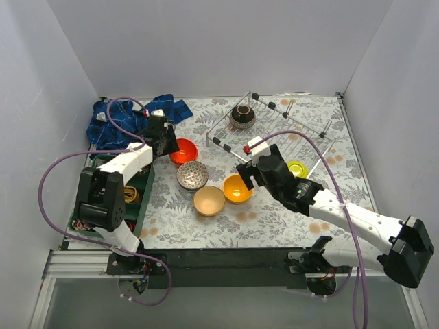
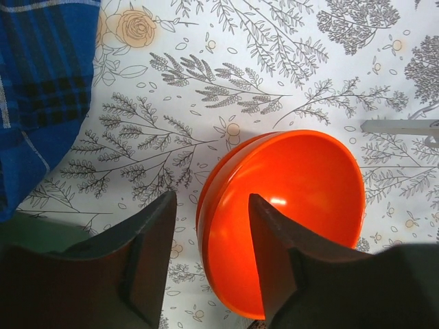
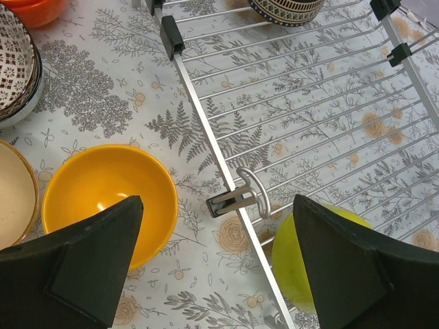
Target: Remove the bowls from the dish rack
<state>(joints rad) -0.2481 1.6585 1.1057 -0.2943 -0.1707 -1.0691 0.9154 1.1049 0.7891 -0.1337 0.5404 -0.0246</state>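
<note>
Left gripper [image 2: 211,199] at the red bowl [image 2: 309,199]; right gripper [image 3: 216,202] wide over the rack [image 3: 309,103] edge.

From the left: my left gripper is part open, with one finger outside the red bowl's rim and one inside, not pinching it. The bowl sits on the counter [image 1: 274,219] near the blue cloth [image 1: 113,123], so I judge this a set-down, and that arm need only lift clear. The patterned bowl [image 1: 192,175], beige bowl [image 1: 208,200] and yellow bowl [image 1: 237,188] are also out on the counter. My right gripper is wide and holds nothing. It hangs between the yellow bowl and the lime bowl [image 3: 302,257] at the rack's near corner. Whether that one lies in the rack or under its wires I cannot tell. The dark bowl [image 1: 242,116] sits in the rack on the far side. Next I'd take the lime bowl by its rim, minding the wires.
</note>
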